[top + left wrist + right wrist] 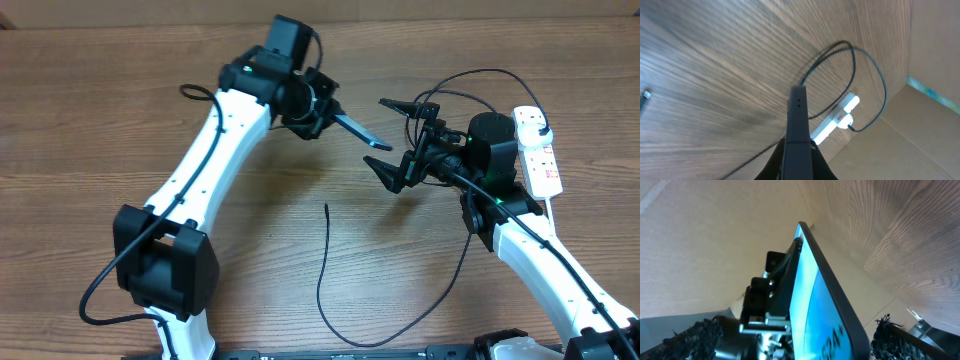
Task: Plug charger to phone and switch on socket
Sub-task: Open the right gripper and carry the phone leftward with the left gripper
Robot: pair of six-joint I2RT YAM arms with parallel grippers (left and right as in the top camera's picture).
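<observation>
Phone [358, 131], charger [321, 272] and socket [541, 158]: one of each.

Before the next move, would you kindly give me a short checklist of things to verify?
1. Left gripper shut on the phone: ok.
2. Right gripper open and off the phone: ok.
3. Charger tip lying free on the table: ok.
4. Charger plugged into the phone: not ok.
5. Socket switched on: cannot tell.
</observation>
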